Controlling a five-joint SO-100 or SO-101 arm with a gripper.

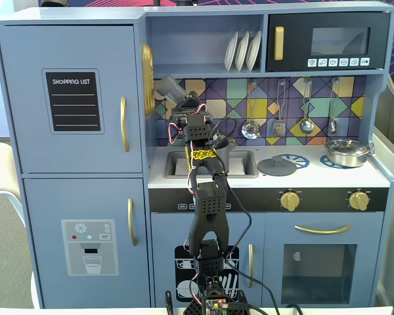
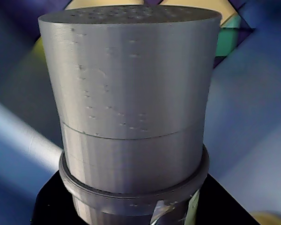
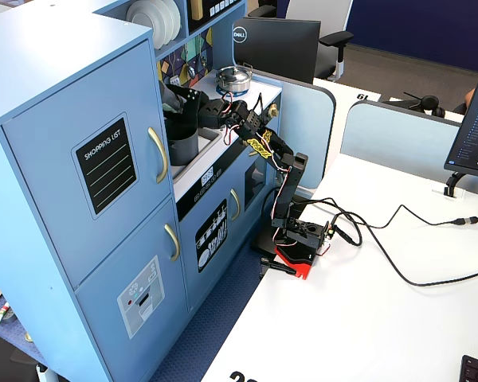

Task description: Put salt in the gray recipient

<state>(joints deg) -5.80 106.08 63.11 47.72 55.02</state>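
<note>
Clamped in the gripper (image 3: 178, 99), the salt (image 1: 172, 90) hangs tilted just above the gray recipient (image 3: 183, 144); any sideways drift risks scattering grains past the rim onto the counter (image 1: 315, 173).

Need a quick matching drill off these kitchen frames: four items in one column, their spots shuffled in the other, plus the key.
Items:
1. tall gray cylindrical salt shaker
2. flat round gray lid
3. shiny silver lidded pan
4. white plates

Places:
A. standing on edge on the upper shelf, beside the microwave
B. lying on the countertop just right of the sink, fixed view
C. on the right-hand burner
D. filling the wrist view, raised over the sink area at the arm's end

Pairs: 1-D, 2-B, 3-C, 4-A
</note>
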